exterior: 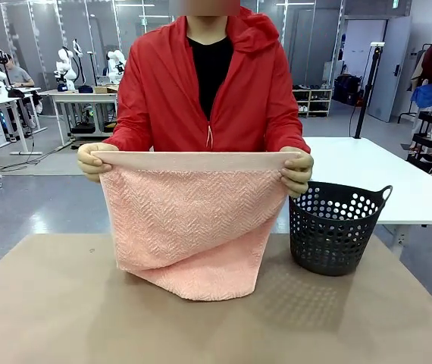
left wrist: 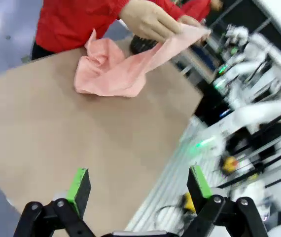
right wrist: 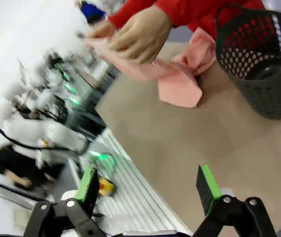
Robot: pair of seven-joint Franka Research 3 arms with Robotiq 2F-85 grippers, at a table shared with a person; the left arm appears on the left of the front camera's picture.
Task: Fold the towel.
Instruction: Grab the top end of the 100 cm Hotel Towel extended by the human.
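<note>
Nearest risk, on the robot's side of the black perforated plastic basket: a grab at air or at a bunched fold on reaching in now, with the salmon-pink herringbone terry towel hanging upright just left of the basket instead of lying flat on the brown table top. Next, level with the basket's foot: lower hem slumped on the table, likely to crumple or drag askew on lowering and so spoil a straight fold; likely too to brush the basket and nudge it, given so small a gap. Farthest, above the basket's rim: a possible slip of the plain smooth band from one pinch, swinging cloth onto the basket. Pose, from the near side: black, green-padded left gripper and right gripper both held back, well apart from the basket, pads spread wide, pinching nothing, aimed across the table toward the cloth. Beyond, two gloved hands pinching the top corners, one hand just above the basket's rim, the other hand well away from it, band stretched taut and level between them.
</note>
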